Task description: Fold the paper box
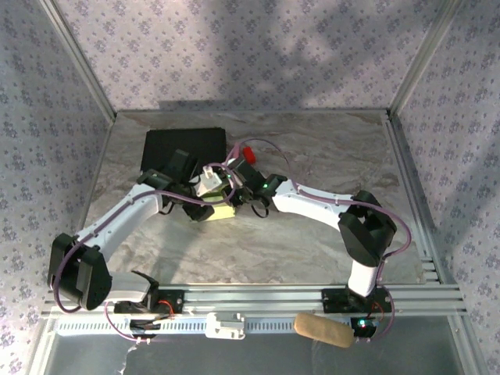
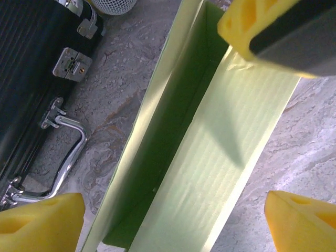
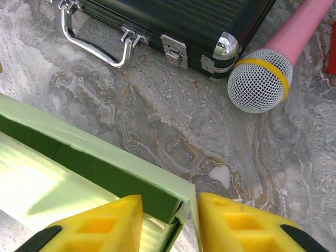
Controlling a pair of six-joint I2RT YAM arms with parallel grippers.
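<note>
From above: pale light-green thin-card paper box [image 1: 222,211] lying mid-table on the grey marbled tabletop [image 1: 312,258], just in front of a black rectangular hard case [image 1: 183,147], with left gripper [image 1: 205,209] and right gripper [image 1: 237,197] closing in from either side; too small here to read either claw. Through the left wrist camera: looking down into the paper box [image 2: 226,136], set up as an open trough with long walls raised; left gripper [image 2: 173,223] spread wide, yellow fingertips [image 2: 42,220] astride the trough, gripping nothing and apparently clear of the card; one yellow finger [image 2: 241,26] of the right gripper at the far end; chrome handle [image 2: 68,157] of the case just beside, on the left. Through the right wrist camera: right gripper [image 3: 168,220] narrowed to a slim gap and pinching the end corner of the paper box [image 3: 94,163], thin wall nipped between its yellow fingertips [image 3: 236,226]; beyond, the black case [image 3: 173,21] and a pink-handled microphone with a mesh head [image 3: 260,81], near the box but apart from it. Judged as mid-fold: side walls up, end not yet closed. Next, probably: hold the pinched corner steady as an anchor, bring the open left claw onto the loose wall or end flap, and press gently along the crease, minding thin card likely to buckle or slide on smooth marble.
</note>
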